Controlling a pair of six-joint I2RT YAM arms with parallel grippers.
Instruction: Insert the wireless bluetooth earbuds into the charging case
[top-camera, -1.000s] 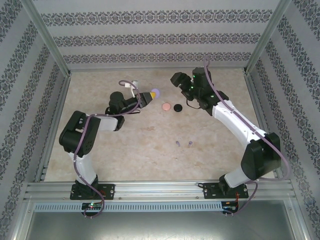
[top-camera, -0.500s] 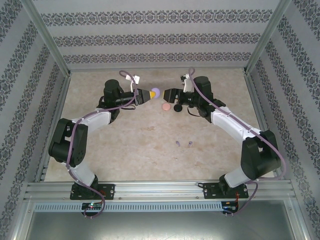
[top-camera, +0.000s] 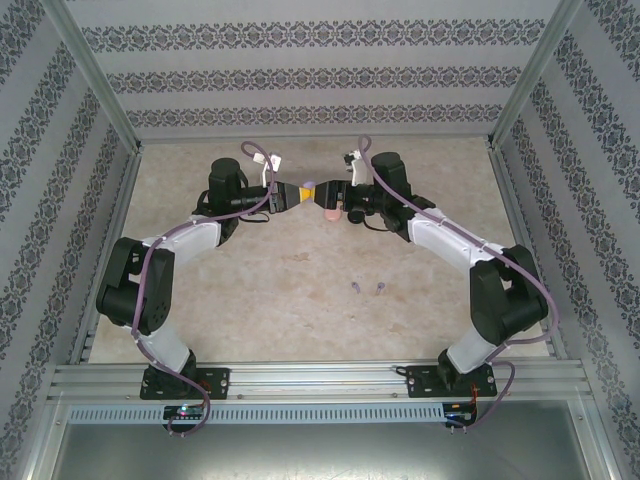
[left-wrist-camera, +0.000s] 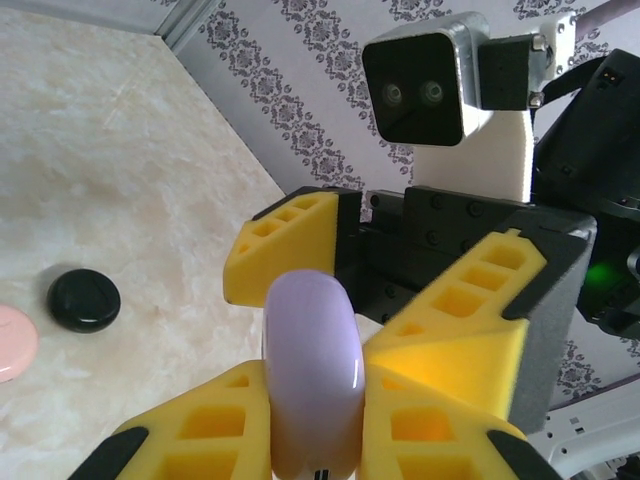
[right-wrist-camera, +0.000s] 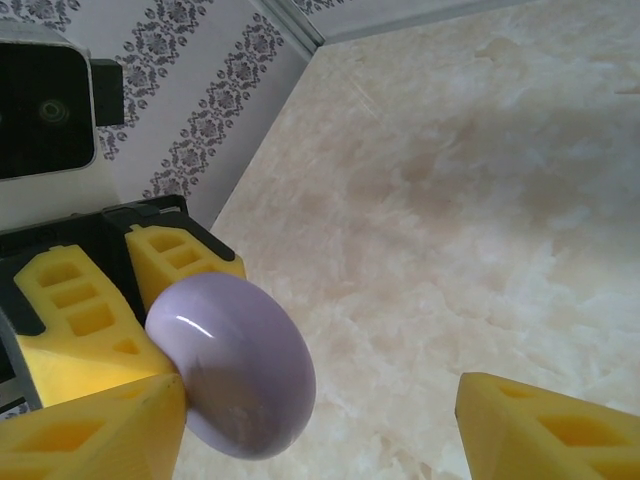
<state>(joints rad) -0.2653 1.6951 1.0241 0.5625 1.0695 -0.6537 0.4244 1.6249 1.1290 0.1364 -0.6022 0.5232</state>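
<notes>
My left gripper (top-camera: 299, 190) is shut on a round purple charging case (top-camera: 310, 187), holding it on edge above the table. In the left wrist view the case (left-wrist-camera: 312, 365) sits pinched between my yellow fingers (left-wrist-camera: 190, 430). My right gripper (top-camera: 329, 193) faces it, open, and its fingers (left-wrist-camera: 485, 325) straddle the case. In the right wrist view the case (right-wrist-camera: 235, 365) lies against one of that gripper's own fingers (right-wrist-camera: 95, 435), and the other finger (right-wrist-camera: 550, 425) stands far off. Two tiny purple earbuds (top-camera: 356, 287) (top-camera: 381, 287) lie on the table, nearer the arm bases.
A pink round case (top-camera: 330, 213) and a black round case (left-wrist-camera: 84, 300) rest on the marble table (top-camera: 250, 300) under the grippers. Patterned walls and metal posts (top-camera: 95, 75) fence the table. Open tabletop lies in front of the earbuds.
My right gripper has swung left from beside the black case to the purple case, and its jaws narrowed a little. The left arm lifted the case slightly toward it, then held.
</notes>
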